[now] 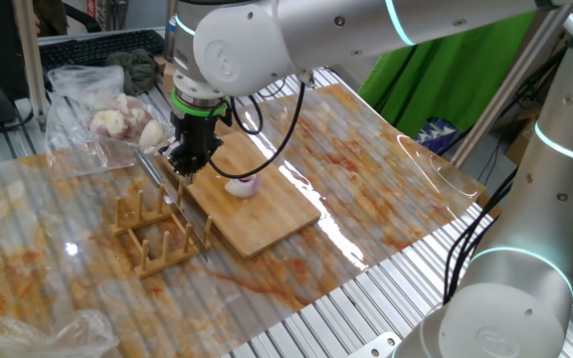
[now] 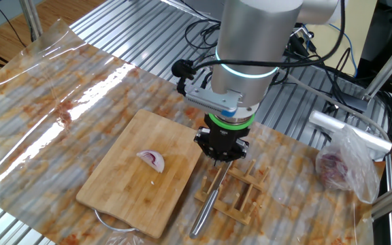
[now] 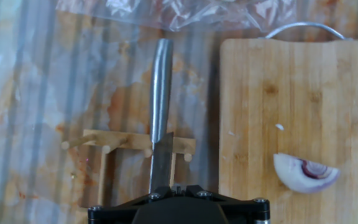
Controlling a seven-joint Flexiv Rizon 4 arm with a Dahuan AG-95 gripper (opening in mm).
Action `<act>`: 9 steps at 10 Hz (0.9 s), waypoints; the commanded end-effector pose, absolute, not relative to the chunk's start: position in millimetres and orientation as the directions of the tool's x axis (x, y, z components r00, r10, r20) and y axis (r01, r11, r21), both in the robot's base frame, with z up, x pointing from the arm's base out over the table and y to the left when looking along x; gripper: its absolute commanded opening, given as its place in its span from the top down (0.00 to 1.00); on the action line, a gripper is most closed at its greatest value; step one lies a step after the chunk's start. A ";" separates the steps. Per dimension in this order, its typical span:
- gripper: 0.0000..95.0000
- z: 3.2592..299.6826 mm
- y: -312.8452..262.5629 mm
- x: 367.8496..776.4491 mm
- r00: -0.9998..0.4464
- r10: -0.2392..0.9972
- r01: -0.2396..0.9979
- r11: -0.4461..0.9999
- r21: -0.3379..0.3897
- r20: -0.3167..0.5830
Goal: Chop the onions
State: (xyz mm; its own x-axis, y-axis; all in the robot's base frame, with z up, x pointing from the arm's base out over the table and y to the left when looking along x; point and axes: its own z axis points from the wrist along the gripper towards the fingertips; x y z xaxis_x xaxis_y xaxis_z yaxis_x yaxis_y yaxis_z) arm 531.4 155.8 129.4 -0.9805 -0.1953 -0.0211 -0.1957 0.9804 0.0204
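Gripper (image 2: 222, 156) over knife (image 3: 160, 106); onion wedge (image 3: 304, 173) on board (image 3: 272, 74).

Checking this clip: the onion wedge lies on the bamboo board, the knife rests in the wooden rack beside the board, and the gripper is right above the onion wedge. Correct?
Not quite. The gripper is above the knife in the wooden rack, not over the onion wedge. The other fixed view shows the wedge apart from it on the bamboo board.

Onion wedge (image 2: 151, 160) on board (image 2: 128, 184); knife (image 2: 209, 201) across rack (image 2: 240, 194) beside it
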 end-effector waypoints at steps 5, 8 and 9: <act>1.00 124.3 161.4 534.5 -0.985 -0.170 -0.171 0.985 0.020 -0.019; 0.80 122.6 163.0 534.7 -0.986 -0.167 -0.167 0.986 0.021 -0.019; 0.80 121.4 163.8 535.1 -0.986 -0.168 -0.168 0.986 0.021 -0.021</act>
State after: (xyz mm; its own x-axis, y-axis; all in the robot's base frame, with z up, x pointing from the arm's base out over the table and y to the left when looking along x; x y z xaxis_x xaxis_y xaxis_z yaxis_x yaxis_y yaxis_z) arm 535.2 164.6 120.7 -0.9854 -0.1693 -0.0205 -0.1697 0.9852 0.0232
